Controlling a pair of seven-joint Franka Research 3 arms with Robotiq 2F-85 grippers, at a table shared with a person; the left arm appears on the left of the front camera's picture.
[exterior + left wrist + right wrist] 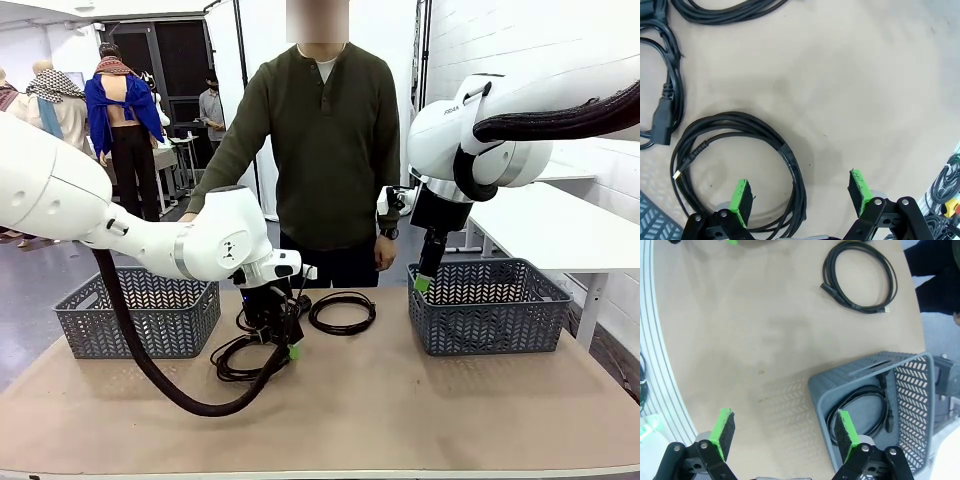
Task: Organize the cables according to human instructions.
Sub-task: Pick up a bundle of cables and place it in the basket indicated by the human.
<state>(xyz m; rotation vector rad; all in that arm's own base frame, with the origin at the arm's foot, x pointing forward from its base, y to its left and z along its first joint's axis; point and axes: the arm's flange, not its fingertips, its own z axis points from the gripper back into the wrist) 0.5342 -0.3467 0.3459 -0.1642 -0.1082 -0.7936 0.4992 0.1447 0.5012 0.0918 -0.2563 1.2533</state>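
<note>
Cable coil [788, 155] partly beneath left claw [799, 189]

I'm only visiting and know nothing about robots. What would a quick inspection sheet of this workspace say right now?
Surface: tan table, bare along its front.
Job's things: near coil and plugged cable lie side by side on the table. The far coil lies apart, toward the person. The basket coil lies inside the right basket. The left basket stands at the other end.
Clutter: nothing seen.
Grippers: left gripper open, low over the near coil, one pad above its strands. The right gripper is open, hovering at the right basket's rim.
Cables: left arm's thick hose sags to the table.
Surroundings: person standing at the far side, white table beyond.
</note>
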